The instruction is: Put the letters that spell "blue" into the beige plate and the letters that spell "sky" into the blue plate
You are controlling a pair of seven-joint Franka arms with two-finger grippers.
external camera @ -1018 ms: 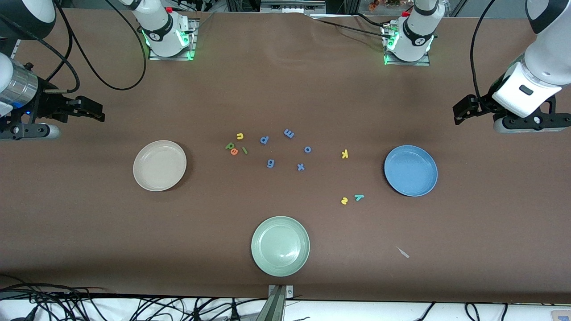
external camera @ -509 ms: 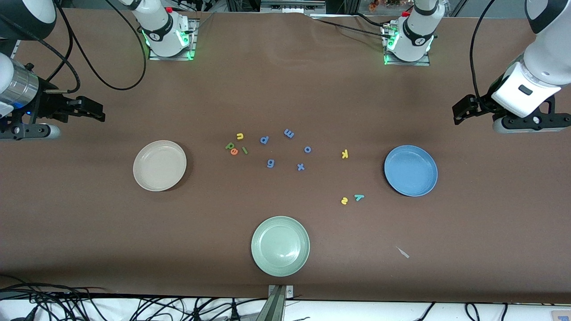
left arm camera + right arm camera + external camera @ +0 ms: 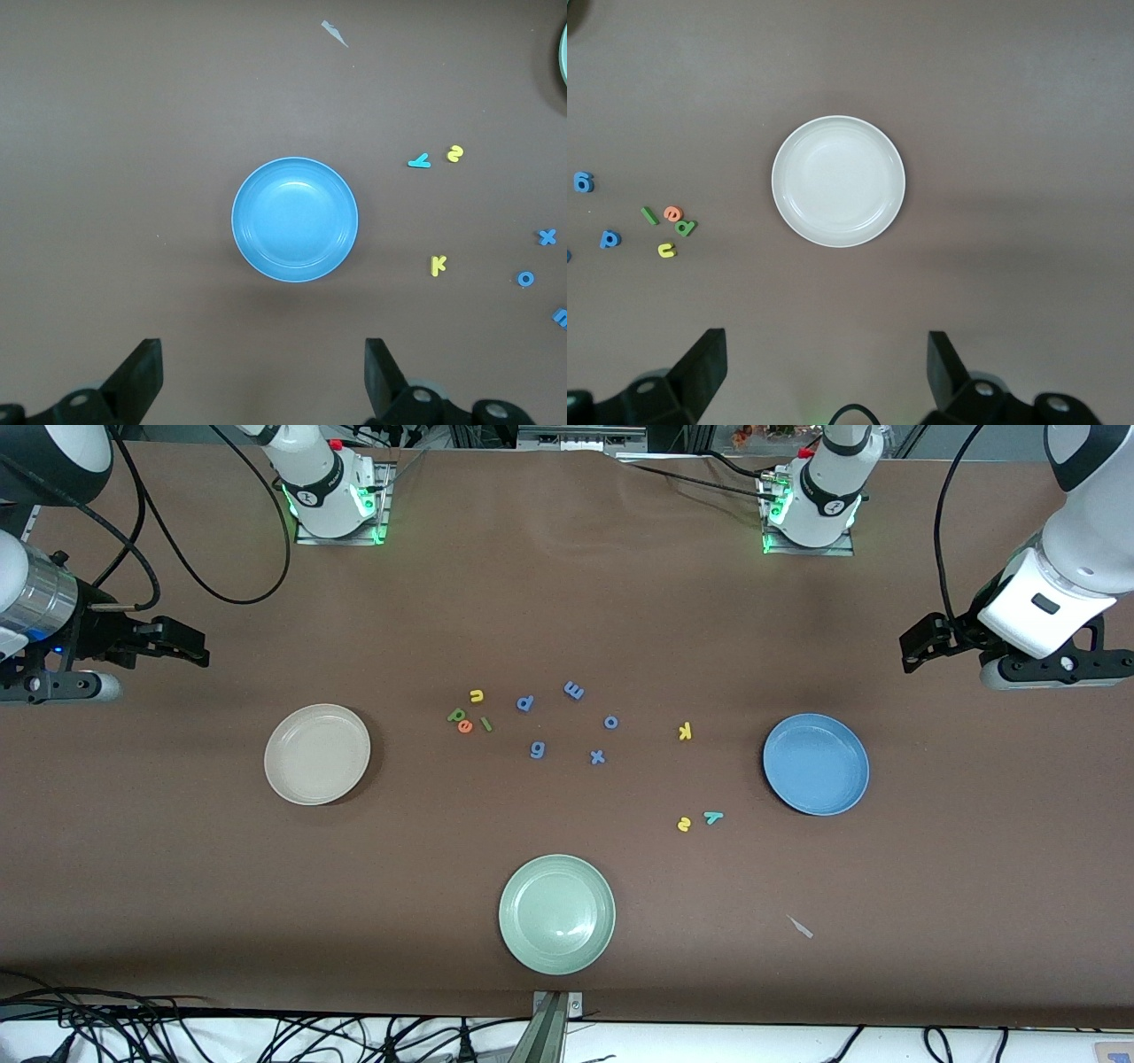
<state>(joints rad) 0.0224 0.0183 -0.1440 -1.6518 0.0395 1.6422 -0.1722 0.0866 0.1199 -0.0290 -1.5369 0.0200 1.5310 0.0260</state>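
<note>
Brown table (image 3: pixel 567 602), three bare plates (image 3: pixel 317 754)

Three round plates sit on the table: one beige plate (image 3: pixel 317 755), one blue plate (image 3: pixel 816 764) and one pale green plate (image 3: pixel 556 914). Twelve small foam letters lie between them: five all-blue letters (image 3: pixel 538 750), three yellow, three green or teal, one orange.

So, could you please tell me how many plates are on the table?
3: the beige plate toward the right arm's end, the blue plate toward the left arm's end, the pale green plate nearest the camera.
</note>
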